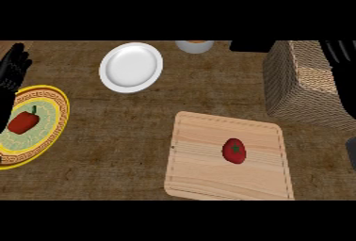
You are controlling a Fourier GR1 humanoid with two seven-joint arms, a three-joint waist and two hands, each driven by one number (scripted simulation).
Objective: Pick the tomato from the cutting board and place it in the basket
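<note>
A red tomato (234, 150) with a green stem spot lies slightly right of the middle of the light wooden cutting board (201, 179). The wicker basket (299, 89) stands behind the board at the right. My right hand (341, 52) shows at the far right edge, over the basket's right side, with its fingers straight and nothing in them. It is well apart from the tomato. At the left edge my left hand (14, 66) rests open with fingers up.
A white plate (131, 67) sits at the back centre. A yellow patterned plate (52, 106) at the left holds a red pepper (23, 122). A grey cup (194, 46) and a dark object (250, 45) stand at the back edge.
</note>
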